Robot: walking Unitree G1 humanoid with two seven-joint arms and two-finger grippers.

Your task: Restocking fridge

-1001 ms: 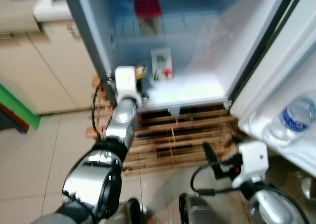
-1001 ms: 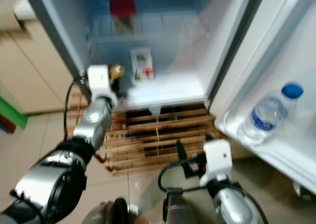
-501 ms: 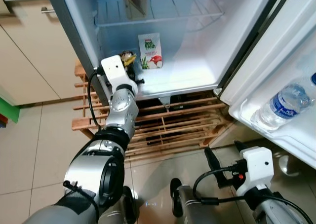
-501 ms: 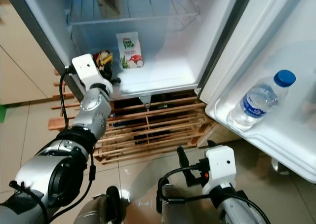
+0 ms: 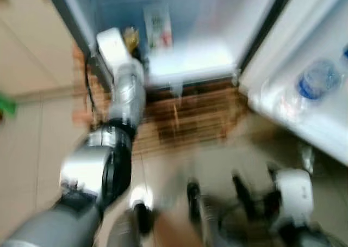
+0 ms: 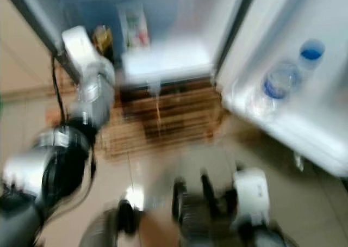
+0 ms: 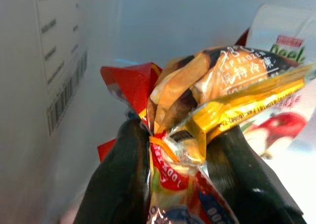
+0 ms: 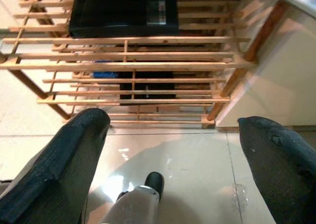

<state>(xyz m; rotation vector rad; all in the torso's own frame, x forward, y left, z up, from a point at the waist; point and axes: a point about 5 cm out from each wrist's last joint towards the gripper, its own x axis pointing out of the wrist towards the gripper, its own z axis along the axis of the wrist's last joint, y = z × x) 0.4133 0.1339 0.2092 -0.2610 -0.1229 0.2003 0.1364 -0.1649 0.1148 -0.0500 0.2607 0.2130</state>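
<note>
Fridge floor [image 5: 190, 62]: juice carton [image 5: 157, 25] upright. Door shelf [image 6: 283, 128]: water bottle [image 6: 277, 86].

The left arm [image 5: 122, 94] reaches into the fridge [image 5: 185, 67] beside a carton [image 5: 157, 26] (all blurred). A bottle [image 5: 312, 78] stands in the fridge's door shelf.

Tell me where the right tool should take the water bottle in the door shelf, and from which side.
Take the water bottle around its body just below the blue cap, coming from above and from the open room side. It stands in the door shelf, whose front rail seems to cover its lower part, so the upper body is the free part. The right tool is open and low, facing the wooden rack.
</note>
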